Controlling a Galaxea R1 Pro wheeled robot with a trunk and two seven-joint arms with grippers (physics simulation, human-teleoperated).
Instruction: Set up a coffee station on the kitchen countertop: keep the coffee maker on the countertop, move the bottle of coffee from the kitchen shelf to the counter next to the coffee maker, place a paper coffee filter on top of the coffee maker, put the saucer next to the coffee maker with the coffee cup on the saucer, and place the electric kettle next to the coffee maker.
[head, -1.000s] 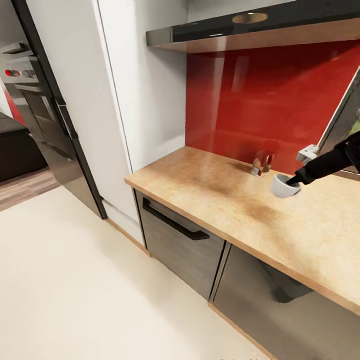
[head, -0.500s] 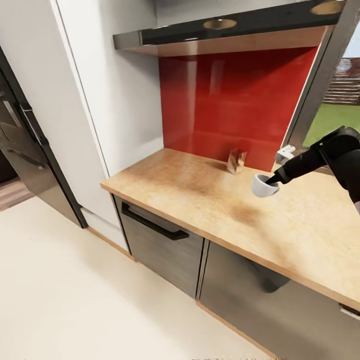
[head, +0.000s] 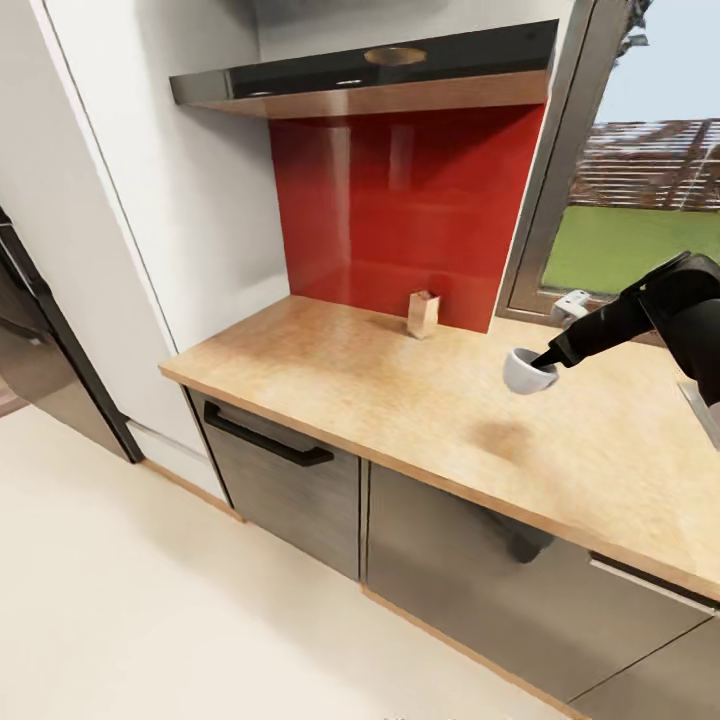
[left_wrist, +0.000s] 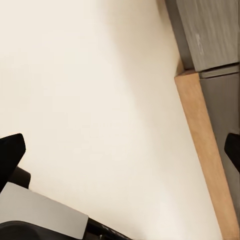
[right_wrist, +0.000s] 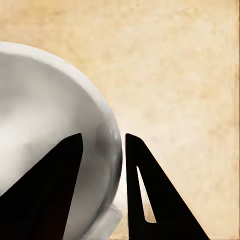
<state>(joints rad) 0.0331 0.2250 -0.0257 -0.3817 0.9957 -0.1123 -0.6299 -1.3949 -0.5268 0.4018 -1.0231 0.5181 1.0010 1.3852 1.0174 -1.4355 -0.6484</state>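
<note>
Floor (head: 150, 600): plain cream, filling the lower left of the head view.
Cabinet fronts (head: 300, 490): glossy grey, with a black bar handle (head: 265, 445) on the left door; a wooden plinth strip runs along their foot.
Left gripper (left_wrist: 120, 145): black fingertips at the two side edges of the left wrist view, spread wide with nothing between them, above cream floor and a cabinet base.
Kitchen countertop (head: 420, 400): light beige, wood-look, with a darker edge strip, running from centre left to the right edge of the head view.
Coffee cup (head: 527, 371): small, plain white, rounded, tilted, held above the worktop at centre right and not touching it; a soft shadow lies on the wood below.
Right gripper (head: 548, 360): black, fingers clamped on the cup's rim, one finger inside the bowl and one outside the wall in the right wrist view (right_wrist: 102, 185).
Small brown bag (head: 422, 314): upright on the worktop near the backsplash, well apart from the cup.
Backsplash (head: 400, 210): glossy red.
Kitchen shelf (head: 370, 75): dark, glossy slab, upper centre.
Window (head: 640, 210): upper right, showing grass and a fence.
</note>
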